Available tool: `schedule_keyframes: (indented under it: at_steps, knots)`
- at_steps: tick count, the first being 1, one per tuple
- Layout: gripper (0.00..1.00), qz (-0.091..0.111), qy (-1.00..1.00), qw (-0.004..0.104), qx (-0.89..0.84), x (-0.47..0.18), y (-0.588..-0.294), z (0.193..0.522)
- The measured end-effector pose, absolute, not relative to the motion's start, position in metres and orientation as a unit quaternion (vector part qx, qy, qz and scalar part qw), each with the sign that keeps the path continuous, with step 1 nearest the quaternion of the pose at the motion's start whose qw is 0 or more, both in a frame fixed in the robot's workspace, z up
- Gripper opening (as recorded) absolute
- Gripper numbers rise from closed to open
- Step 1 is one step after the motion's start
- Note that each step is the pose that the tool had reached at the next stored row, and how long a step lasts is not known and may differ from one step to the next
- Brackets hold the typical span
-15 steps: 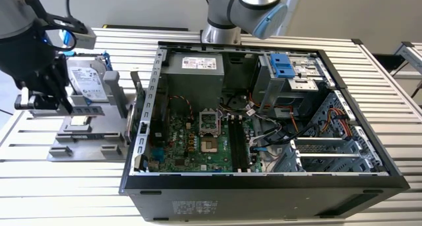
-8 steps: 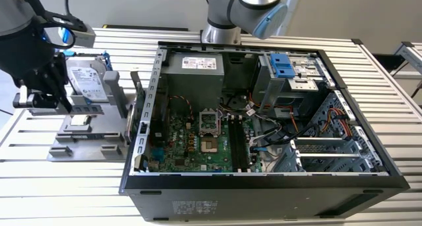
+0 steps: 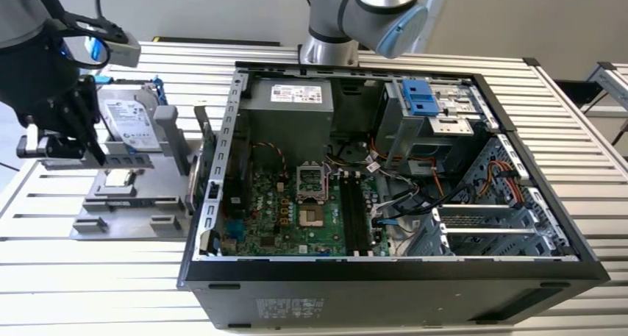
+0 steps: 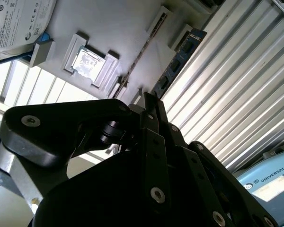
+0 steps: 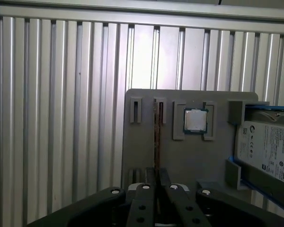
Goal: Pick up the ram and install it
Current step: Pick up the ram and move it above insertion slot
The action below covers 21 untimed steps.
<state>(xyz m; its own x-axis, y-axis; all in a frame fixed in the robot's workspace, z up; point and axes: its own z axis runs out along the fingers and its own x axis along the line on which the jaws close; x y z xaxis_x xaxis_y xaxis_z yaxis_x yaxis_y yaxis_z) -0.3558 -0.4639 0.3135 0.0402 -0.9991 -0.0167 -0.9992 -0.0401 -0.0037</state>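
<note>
The ram [image 4: 182, 56], a slim blue-green stick with dark chips, is held on edge above the grey holder [image 5: 142, 142] on the table [image 5: 61, 118], near a square silver chip [image 5: 195, 120]. The tool [image 5: 157, 174] is pinched narrow around its middle.

The surface [image 3: 88, 277] is ribbed bare metal, silvery with a soft brushed sheen. On it, at the exterior view's left, the parts holder [image 5: 142, 146] looks like smooth, matt grey plastic. The processor chip [image 5: 195, 120] has a bright metal lid. The hard drive [image 3: 132, 123] is silver metal under a white paper label. The ram [image 4: 180, 59] is blue-green circuit board with dull dark chips. The pincer [image 5: 157, 176] is matt black with shiny screw heads. The computer case [image 3: 393, 295] is black-painted outside and bare grey sheet metal within.
</note>
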Motion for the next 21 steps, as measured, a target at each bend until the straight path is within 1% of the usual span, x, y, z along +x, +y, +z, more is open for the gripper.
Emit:
schedule_keyframes:
  at_steps: [21]
  knots:
    - [0.00,0.005,0.693,0.007,-0.721,-0.356,-0.464,0.328]
